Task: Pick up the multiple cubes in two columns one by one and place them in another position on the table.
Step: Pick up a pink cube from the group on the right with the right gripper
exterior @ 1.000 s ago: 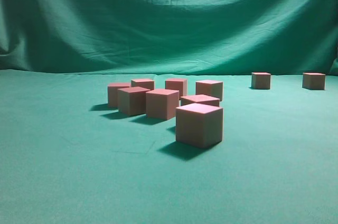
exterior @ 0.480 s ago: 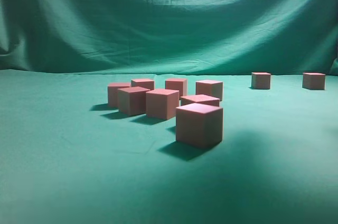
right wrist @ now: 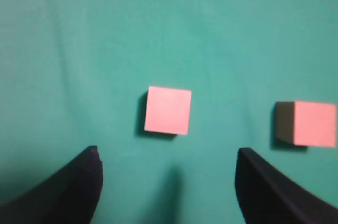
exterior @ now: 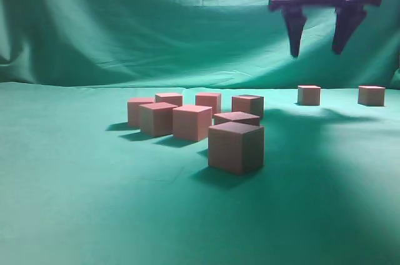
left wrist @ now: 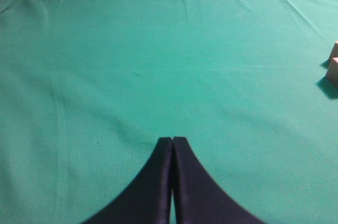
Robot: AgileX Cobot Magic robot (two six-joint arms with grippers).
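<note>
- I see my right tool (exterior: 317, 49) high up in the side view, near the top right, in front of the green drape (exterior: 156, 21).
- Its two dark fingers (exterior: 295, 34) point down and are spread wide, with nothing between them (so it is released).
- In the right wrist view the same tool (right wrist: 168, 182) hangs over the green surface (right wrist: 79, 49), fingers far apart at the bottom edge.
- Right under it lies one cube (right wrist: 168, 110), and a second cube (right wrist: 311, 123) sits off to its right, well apart from the first.
- In the side view those two look like the far cubes: one (exterior: 309, 95) at the back, and another (exterior: 371, 95) near the right edge.
- The main bunch of cubes (exterior: 192, 122) sits in the middle of the surface (exterior: 75, 202), in two close rows.
- The front cube (exterior: 235, 147) is nearest the camera and lies in a dark shadow.
- My left tool (left wrist: 172, 142) shows only in the left wrist view, low in the picture.
- Its fingers are pressed tight together and hold nothing (clenched and empty).
- Two cube corners (left wrist: 333, 65) peek in at the right edge of that view, well apart from the left tool.
</note>
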